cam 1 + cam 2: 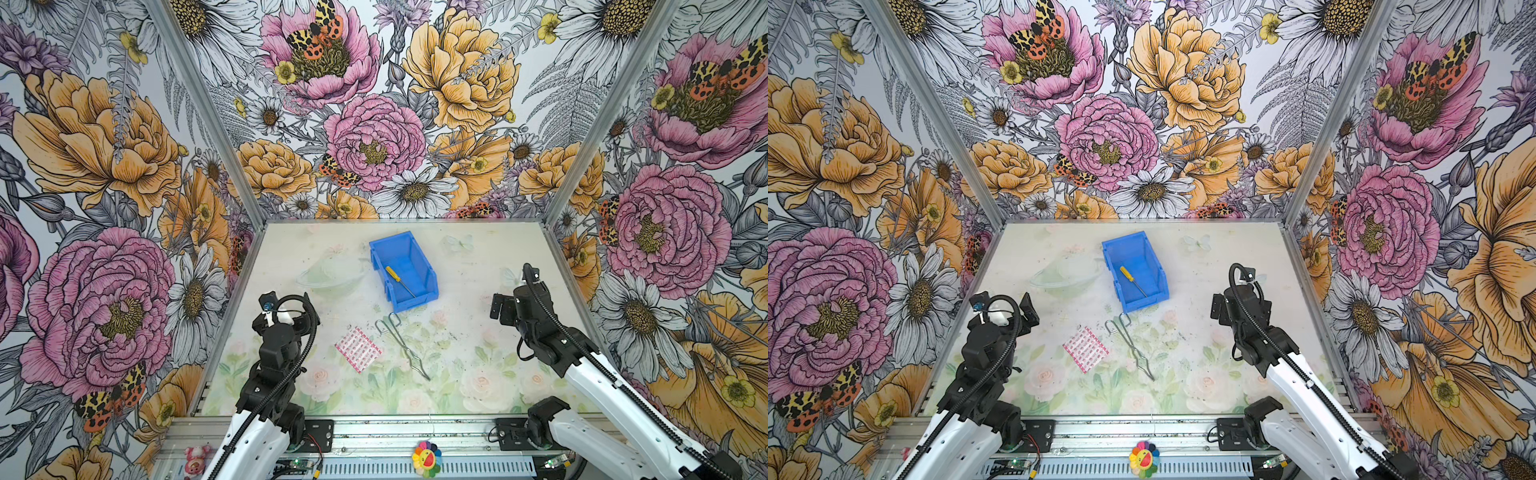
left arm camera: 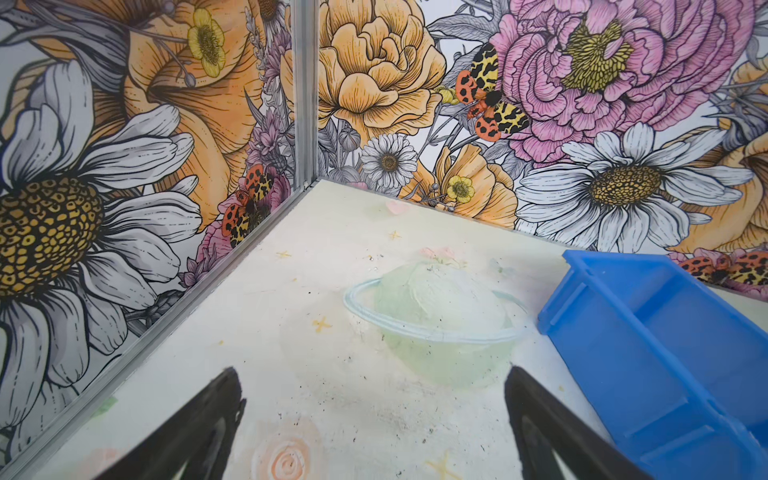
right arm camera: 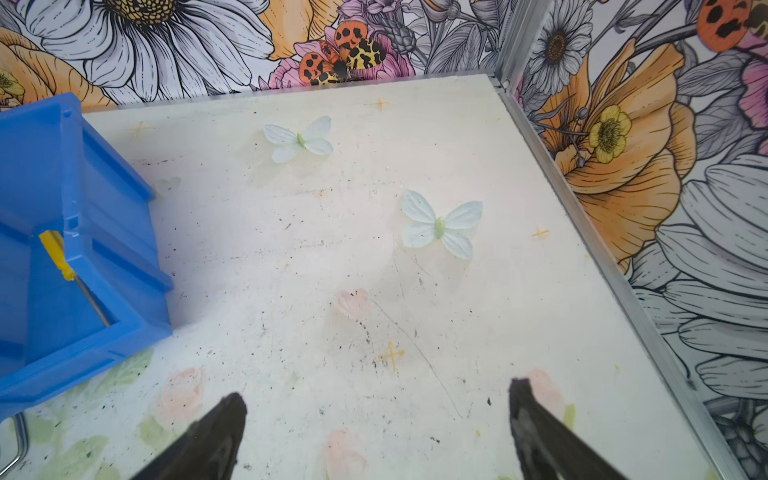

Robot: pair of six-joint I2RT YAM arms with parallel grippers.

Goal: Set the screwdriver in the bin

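Screwdriver point(image 1: 399, 279) rests in bin point(image 1: 409, 253) — left end effector point(image 2: 372, 374), right end effector point(image 3: 378, 390) splayed wide (both empty).

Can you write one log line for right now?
screwdriver: inside blue bin | left claw: open, empty | right claw: open, empty | task: looks done

In both top views the whole cell is seen from high above its near edge, facing down toward the flower-papered back wall point(image 1: 374, 124). The pale tabletop point(image 2: 291, 332) is viewed low and close from the wrists, toward the far left and far right corners respectively. The bright blue rectangular plastic bin point(image 1: 409, 253) is shared by all four views.
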